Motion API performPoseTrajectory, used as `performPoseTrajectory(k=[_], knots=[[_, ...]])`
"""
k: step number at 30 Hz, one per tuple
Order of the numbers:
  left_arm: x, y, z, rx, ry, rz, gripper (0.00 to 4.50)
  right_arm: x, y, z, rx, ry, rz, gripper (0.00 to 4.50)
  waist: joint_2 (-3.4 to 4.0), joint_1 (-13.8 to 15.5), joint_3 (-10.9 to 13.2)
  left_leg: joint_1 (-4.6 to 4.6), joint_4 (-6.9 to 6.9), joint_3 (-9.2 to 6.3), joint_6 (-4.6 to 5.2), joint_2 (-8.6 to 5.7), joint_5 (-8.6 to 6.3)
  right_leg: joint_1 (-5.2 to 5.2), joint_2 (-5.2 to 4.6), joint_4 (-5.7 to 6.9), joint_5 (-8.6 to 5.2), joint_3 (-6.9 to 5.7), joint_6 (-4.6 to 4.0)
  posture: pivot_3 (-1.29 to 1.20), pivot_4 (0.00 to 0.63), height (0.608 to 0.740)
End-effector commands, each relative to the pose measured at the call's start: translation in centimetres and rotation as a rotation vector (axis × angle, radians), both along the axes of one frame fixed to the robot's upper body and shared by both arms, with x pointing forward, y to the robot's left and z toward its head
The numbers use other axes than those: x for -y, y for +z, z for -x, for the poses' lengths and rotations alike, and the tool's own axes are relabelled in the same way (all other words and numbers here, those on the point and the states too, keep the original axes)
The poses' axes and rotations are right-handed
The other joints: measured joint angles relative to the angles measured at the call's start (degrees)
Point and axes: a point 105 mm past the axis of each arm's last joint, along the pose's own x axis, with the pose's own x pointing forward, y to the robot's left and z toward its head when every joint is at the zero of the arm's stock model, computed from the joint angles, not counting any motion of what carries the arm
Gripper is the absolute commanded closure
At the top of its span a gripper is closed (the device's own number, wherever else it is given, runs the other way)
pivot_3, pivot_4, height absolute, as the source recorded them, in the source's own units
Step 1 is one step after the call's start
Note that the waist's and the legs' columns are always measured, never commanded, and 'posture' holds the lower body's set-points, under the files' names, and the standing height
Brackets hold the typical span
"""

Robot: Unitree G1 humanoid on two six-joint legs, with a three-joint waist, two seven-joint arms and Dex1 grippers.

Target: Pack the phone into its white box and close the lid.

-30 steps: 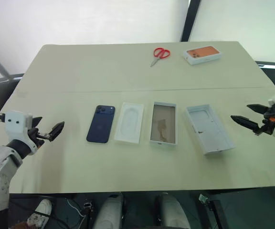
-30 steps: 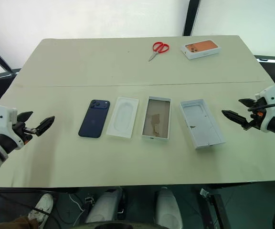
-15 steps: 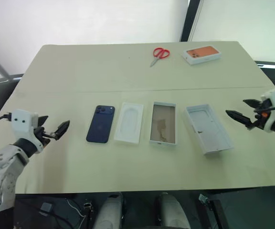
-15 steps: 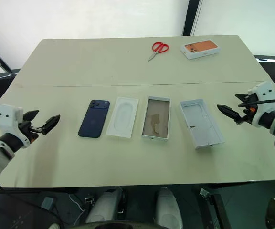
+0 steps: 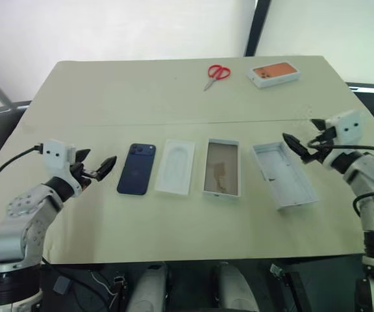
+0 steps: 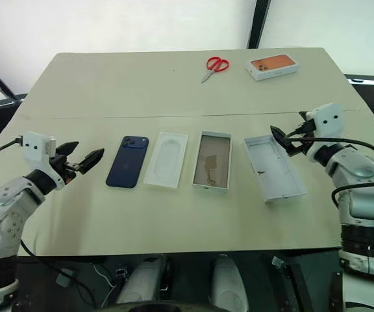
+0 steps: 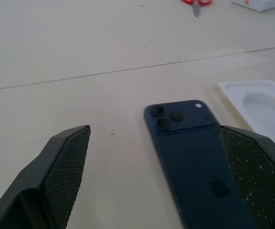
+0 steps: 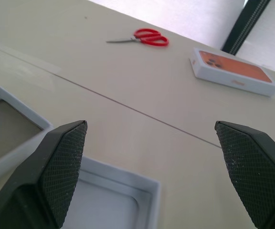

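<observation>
Grippers, left (image 5: pixel 100 170) and right (image 5: pixel 299 143), both spread and empty; I see the phone (image 5: pixel 137 169) unpacked, white box (image 5: pixel 222 168) empty, lid (image 5: pixel 284 175) off.

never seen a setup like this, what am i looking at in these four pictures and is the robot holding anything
This is a humanoid robot with two arms, each ending in a two-fingered black gripper. The two wide pictures come from cameras on its head, looking down over a table. The two close-ups come from cameras on its wrists, looking out between the fingers.

On the table lie, in a row, the phone, a white moulded insert, the white box with its brown floor, and the lid lying inside-up. At the far edge are red scissors and another white box with an orange phone picture.

The left gripper hovers open beside the phone; the right gripper hovers open by the lid. Nothing is held.
</observation>
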Motion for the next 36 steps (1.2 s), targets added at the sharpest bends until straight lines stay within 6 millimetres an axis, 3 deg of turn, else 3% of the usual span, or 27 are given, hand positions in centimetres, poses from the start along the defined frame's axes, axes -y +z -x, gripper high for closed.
performPoseTrajectory(k=[1, 4, 6, 10, 17, 22, 27, 31, 36], knots=[[1.6, 1.3, 0.0, 0.056, -0.029, 0.002, 0.00, -2.0, 2.7, 0.0, 0.088, 0.045, -0.085, 0.02, 0.00, -0.1, 0.0, 0.00, 0.00, 0.01, 0.00, 0.00, 0.00, -0.01, 0.00, 0.00, 0.00, 0.01, 0.00, 0.00, 0.150, 0.697], [2.0, 1.4, 0.2, 0.057, -0.030, 0.009, 0.00, -4.5, 2.5, 0.9, 0.003, 0.202, -0.148, 0.02, 0.00, 0.0, 0.0, -0.02, 0.00, 0.00, -0.16, 0.00, 0.09, -0.03, 0.00, -0.01, 0.00, 0.01, 0.00, 0.00, 0.150, 0.697], [2.6, 1.6, 0.3, 0.053, -0.040, 0.037, 0.00, -6.7, 2.6, 2.6, -0.074, 0.383, -0.196, 0.02, 0.01, 0.1, 0.0, -0.01, 0.00, 0.00, -0.01, 0.01, 0.01, -0.01, 0.01, -0.02, 0.00, 0.01, 0.00, 0.00, 0.150, 0.697], [4.4, 0.9, 0.4, -0.001, -0.076, 0.049, 0.00, -9.6, 1.2, 5.6, -0.173, 0.598, -0.058, 0.02, -0.01, 0.2, 0.0, -0.02, 0.02, -0.02, 0.08, -0.01, -0.05, 0.04, -0.01, -0.06, 0.00, 0.00, 0.00, 0.00, 0.150, 0.697], [6.2, 0.7, 0.4, -0.058, -0.106, 0.102, 0.00, -10.4, -0.7, 5.7, -0.213, 0.616, 0.045, 0.02, -0.02, 0.1, 0.0, 0.00, 0.03, -0.03, 0.08, 0.00, -0.05, 0.03, 0.02, -0.04, 0.00, 0.00, 0.00, 0.00, 0.150, 0.697], [8.9, 0.2, 0.3, -0.221, -0.147, 0.167, 0.00, -11.8, -1.9, 6.5, -0.229, 0.678, 0.117, 0.02, -0.03, 0.1, 0.0, -0.01, 0.06, -0.03, 0.08, -0.01, -0.04, 0.04, 0.02, -0.04, 0.00, 0.00, 0.01, 0.00, 0.150, 0.697], [10.4, -0.1, -0.5, -0.381, -0.144, 0.223, 0.00, -13.4, -1.9, 7.4, -0.219, 0.740, 0.121, 0.02, -0.08, 0.1, 0.0, -0.02, 0.13, -0.07, 0.08, -0.03, -0.04, 0.05, 0.04, -0.02, 0.00, -0.03, 0.02, 0.00, 0.150, 0.697], [11.7, -0.4, -0.5, -0.464, -0.171, 0.243, 0.00, -13.7, -1.8, 7.8, -0.214, 0.751, 0.118, 0.02, -0.09, 0.0, 0.0, 0.00, 0.11, -0.07, 0.03, -0.01, -0.02, 0.04, 0.08, 0.00, 0.00, -0.02, 0.02, 0.00, 0.150, 0.697], [11.7, -0.3, -1.0, -0.503, -0.142, 0.251, 0.00, -13.6, -1.6, 7.8, -0.208, 0.741, 0.115, 0.02, -0.10, 0.1, 0.0, -0.01, 0.11, -0.08, -0.16, -0.02, 0.10, 0.04, 0.07, -0.01, 0.00, -0.02, 0.02, 0.00, 0.150, 0.697]])
